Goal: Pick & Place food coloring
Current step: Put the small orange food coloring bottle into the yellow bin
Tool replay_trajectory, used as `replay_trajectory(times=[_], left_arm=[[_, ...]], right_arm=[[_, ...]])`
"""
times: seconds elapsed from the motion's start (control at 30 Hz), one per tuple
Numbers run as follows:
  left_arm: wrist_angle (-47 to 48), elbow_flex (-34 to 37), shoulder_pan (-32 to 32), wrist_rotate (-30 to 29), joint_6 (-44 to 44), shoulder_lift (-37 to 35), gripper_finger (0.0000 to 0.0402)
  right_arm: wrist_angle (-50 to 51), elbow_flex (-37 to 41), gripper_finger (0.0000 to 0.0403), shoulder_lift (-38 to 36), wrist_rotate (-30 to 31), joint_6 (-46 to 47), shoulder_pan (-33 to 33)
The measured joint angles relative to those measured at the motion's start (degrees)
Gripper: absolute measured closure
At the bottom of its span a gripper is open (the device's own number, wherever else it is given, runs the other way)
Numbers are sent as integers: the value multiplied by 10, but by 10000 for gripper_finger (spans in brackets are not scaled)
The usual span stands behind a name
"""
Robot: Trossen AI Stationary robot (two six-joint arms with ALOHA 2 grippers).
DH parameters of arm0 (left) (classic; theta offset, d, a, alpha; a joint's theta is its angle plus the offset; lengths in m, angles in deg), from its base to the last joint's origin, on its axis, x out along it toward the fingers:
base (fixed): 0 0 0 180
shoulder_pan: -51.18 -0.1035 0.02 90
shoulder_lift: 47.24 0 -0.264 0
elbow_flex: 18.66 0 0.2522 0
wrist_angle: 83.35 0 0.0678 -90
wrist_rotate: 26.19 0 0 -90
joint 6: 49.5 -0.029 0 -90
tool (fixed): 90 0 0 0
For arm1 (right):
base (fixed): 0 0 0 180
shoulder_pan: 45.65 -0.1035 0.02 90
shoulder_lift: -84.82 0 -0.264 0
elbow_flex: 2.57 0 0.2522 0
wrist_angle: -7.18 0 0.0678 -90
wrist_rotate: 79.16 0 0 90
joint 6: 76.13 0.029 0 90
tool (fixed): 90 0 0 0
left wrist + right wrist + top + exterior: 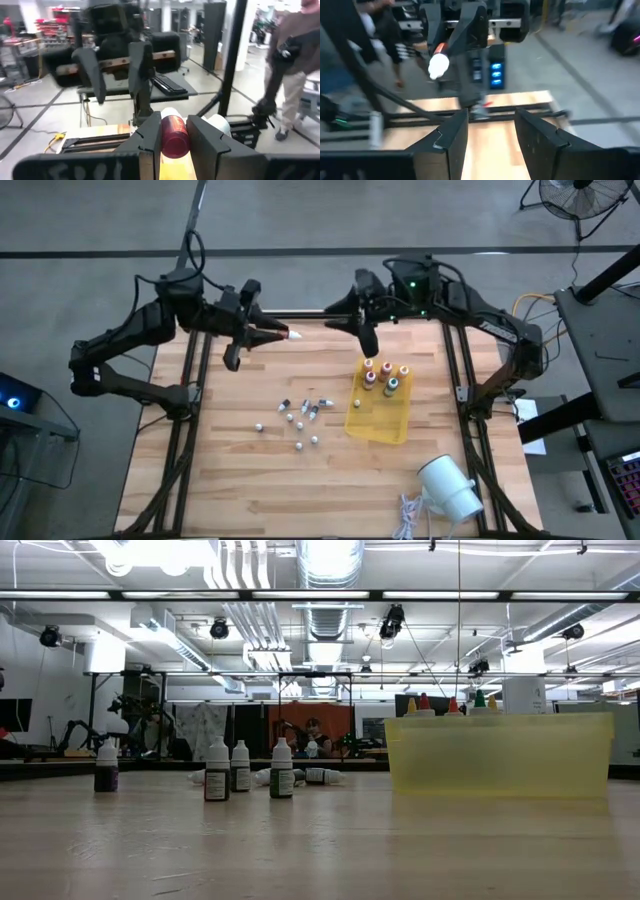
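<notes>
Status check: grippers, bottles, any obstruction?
Left gripper shut on red bottle, raised over the table's far edge. Right gripper open, empty, facing it. Yellow tray holds five bottles.

Bright overhead lights, blurred wrist views

A yellow tray [384, 426] and white cylinder [450, 488] sit on the wooden table [240, 480].

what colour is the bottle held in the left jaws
Dark red body with a white cap, seen best in the left wrist view: the small red bottle sits clamped between the jaws.
</notes>
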Motion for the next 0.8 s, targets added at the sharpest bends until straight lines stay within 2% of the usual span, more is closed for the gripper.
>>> replay_trajectory(times=[0.23,0.37,0.47,0.57,0.8], left_arm=[[-31,0,-3,-56,56,0,346],[-56,0,-3,-89,103,3,346],[-86,0,-3,-93,130,7,346],[-110,0,-3,-92,161,10,346],[-136,0,-3,-85,210,23,346]], right_arm=[[23,-36,250,0,118,-199,-31],[23,-45,254,0,225,-336,-70],[18,-47,253,0,315,-440,-101],[3,-47,253,1,377,-511,-124],[-43,-47,253,1,389,-564,-141]])
